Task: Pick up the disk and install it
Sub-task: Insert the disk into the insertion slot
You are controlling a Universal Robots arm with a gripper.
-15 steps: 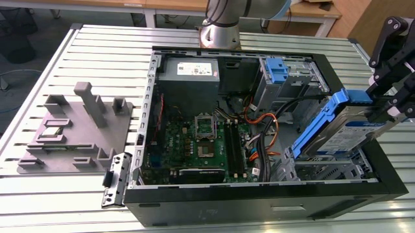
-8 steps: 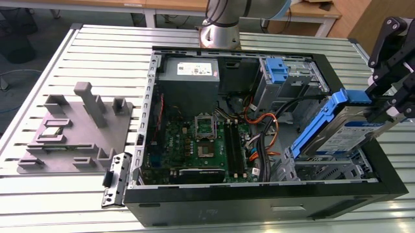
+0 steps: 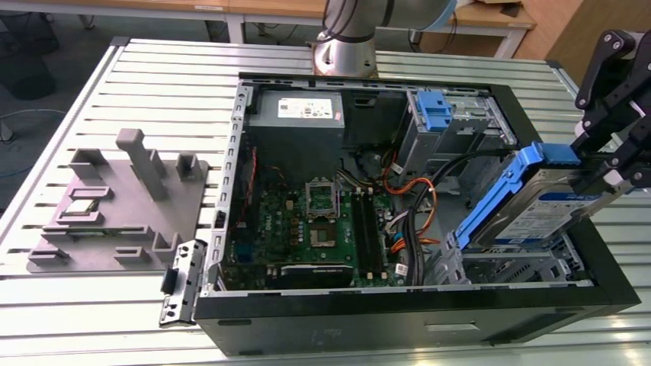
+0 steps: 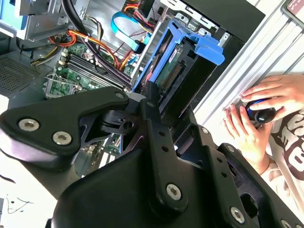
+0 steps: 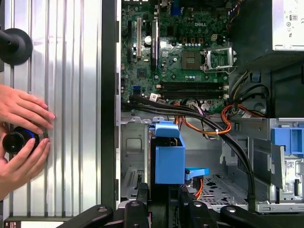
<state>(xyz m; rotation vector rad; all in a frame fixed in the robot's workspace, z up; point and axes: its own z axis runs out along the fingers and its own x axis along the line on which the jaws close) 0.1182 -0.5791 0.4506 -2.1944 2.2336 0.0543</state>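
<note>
Clamped tight: gripper [image 3: 607, 177] on the disk [image 3: 531, 213]!
The disk hangs steeply tilted over one end of the open computer case [image 3: 407, 309], blue rail uppermost.

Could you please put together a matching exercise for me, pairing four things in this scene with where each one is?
Things:
1. the disk
2. the power-supply box
3. the grey fixture plate
4. a person's hands

Places:
A. on the table, outside the computer case, at the exterior view's left
B. inside the computer case, in a corner
C. cupped around a small dark knob on the table
D. tilted over the case's rim, clamped in the gripper

Pairs: 1-D, 2-B, 3-A, 4-C.
</note>
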